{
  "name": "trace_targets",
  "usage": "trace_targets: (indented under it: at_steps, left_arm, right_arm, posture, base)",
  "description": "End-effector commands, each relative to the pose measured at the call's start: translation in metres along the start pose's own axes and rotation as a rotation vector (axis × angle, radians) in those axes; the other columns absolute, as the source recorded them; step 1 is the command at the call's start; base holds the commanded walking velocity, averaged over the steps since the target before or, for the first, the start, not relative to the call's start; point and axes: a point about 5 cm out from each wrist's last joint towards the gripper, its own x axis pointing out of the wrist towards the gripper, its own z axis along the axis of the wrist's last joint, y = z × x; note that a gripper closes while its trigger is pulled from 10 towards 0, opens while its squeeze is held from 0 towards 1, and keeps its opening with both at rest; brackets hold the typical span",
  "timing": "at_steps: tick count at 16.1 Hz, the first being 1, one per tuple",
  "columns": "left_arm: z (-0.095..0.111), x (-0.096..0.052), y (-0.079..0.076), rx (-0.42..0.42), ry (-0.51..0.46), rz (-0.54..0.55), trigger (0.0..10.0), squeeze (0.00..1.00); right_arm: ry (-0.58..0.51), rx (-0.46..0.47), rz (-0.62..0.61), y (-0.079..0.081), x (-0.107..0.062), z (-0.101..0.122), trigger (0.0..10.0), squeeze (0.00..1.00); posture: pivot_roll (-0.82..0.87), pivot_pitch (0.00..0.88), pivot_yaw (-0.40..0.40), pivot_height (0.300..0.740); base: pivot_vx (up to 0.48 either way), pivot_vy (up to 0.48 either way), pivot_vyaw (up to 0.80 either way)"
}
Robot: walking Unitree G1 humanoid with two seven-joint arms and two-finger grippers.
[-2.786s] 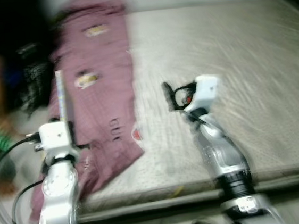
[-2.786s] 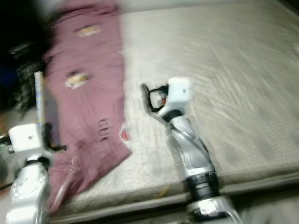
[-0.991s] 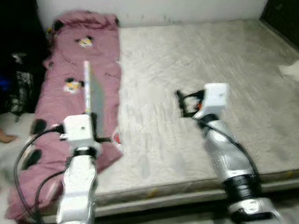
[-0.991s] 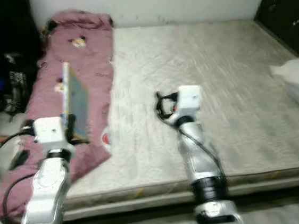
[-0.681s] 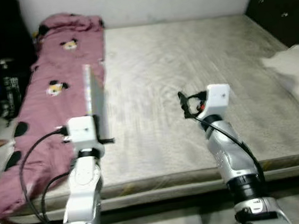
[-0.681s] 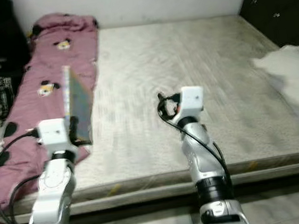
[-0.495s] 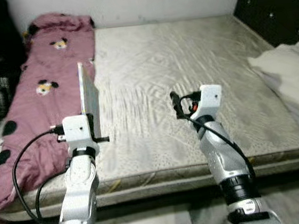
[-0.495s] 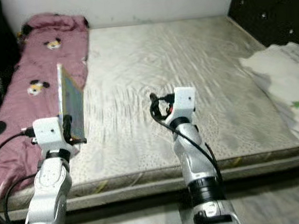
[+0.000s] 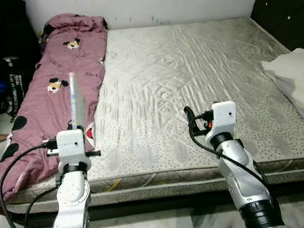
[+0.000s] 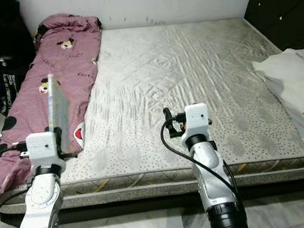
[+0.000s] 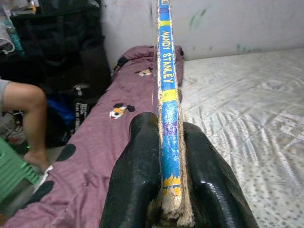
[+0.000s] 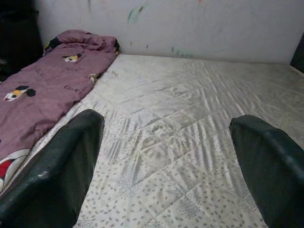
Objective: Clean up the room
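My left gripper [image 9: 75, 122] is shut on a thin book [image 9: 74, 99] with a blue and yellow spine [image 11: 166, 90], held upright on edge over the left front of the bed. Its black fingers [image 11: 142, 171] press both covers. My right gripper [image 9: 189, 114] hangs open with nothing between its fingers [image 12: 57, 166] above the front middle of the grey mattress [image 9: 191, 72]. A pink blanket [image 9: 58, 96] with cartoon mouse prints lies along the mattress's left side.
A white pillow [image 10: 296, 93] lies at the bed's right edge, beside the dark padded headboard. A person's leg [image 11: 23, 109] and black bags [image 9: 12, 79] are left of the bed. The white wall [image 9: 156, 2] stands behind; tiled floor [image 10: 152, 223] lies in front.
The camera swung right and then settled facing the bed, bringing the white pillow into view. The left gripper still holds the book; both arms stay at about the same height.
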Motion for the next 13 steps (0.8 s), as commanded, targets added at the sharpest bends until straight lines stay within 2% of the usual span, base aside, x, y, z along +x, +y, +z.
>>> trace_targets:
  at_steps: [1,3,13]
  left_arm:
    - [0.0151,0.0033,0.0009,0.011,-0.078,-0.004,10.0,0.00]
    - [0.0155,0.0038,-0.0039,0.012,-0.077,-0.039,10.0,0.00]
    - [0.0175,0.0059,-0.0069,-0.029,-0.086,-0.052,10.0,0.00]
  right_arm:
    - [-0.020,-0.007,0.000,0.0008,0.0008,0.0040,10.0,0.00]
    - [-0.018,-0.009,0.005,0.0027,-0.0004,0.0029,10.0,0.00]
    - [-0.006,-0.018,0.009,0.0030,0.0021,0.0015,10.0,0.00]
  posture:
    - [0.08,0.000,-0.016,0.740]
    - [0.08,0.001,-0.017,0.740]
    - [0.08,0.003,-0.027,0.740]
  base:
    - [0.000,0.000,0.00]
    - [0.000,0.000,0.00]
    - [0.000,0.000,0.00]
